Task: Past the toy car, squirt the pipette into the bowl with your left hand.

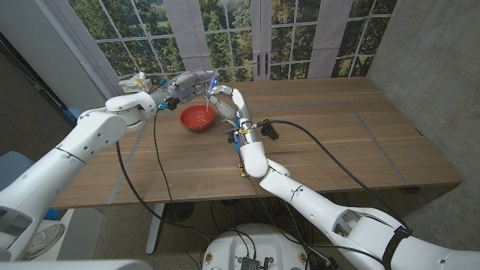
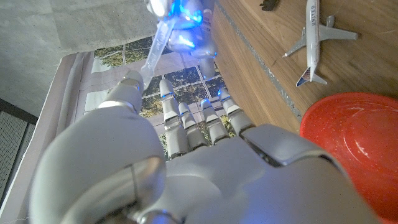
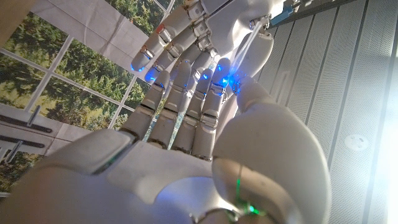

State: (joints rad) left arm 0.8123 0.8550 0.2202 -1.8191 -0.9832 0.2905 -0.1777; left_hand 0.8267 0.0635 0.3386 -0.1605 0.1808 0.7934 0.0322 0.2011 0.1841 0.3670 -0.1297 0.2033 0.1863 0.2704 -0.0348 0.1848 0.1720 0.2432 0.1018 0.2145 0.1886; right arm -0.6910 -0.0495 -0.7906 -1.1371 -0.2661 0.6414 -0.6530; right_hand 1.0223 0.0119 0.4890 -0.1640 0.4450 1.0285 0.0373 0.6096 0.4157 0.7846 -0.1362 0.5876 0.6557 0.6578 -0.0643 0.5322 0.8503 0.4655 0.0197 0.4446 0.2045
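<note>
The wooden desk [image 1: 322,135] carries everything, and both arms reach over its far left part. The left arm comes in from the near left corner, and the left hand [image 1: 182,84] hovers above the far edge, its fingers [image 2: 186,118] straight and lying side by side. The right arm crosses the middle of the desk, and the right hand [image 1: 227,103] stands raised just beside the left one, fingertip to fingertip. In the right wrist view the right hand's fingers [image 3: 186,99] reach up against those of the left, lit blue at the tips.

The red bowl [image 1: 199,118] sits on the desk near the far left corner, directly under the gap between the two hands. The toy airplane [image 2: 313,38] lies on the wood just beside the bowl, as the left wrist view shows. A small dark object [image 1: 271,130] lies to the right of the right forearm, with cables trailing past it.

The pipette [image 2: 154,51], clear and slim, is up in the air between the two hands, above the bowl. The right hand pinches its upper end, while its lower end hangs free toward the bowl. Whether the left hand grips it cannot be told.
</note>
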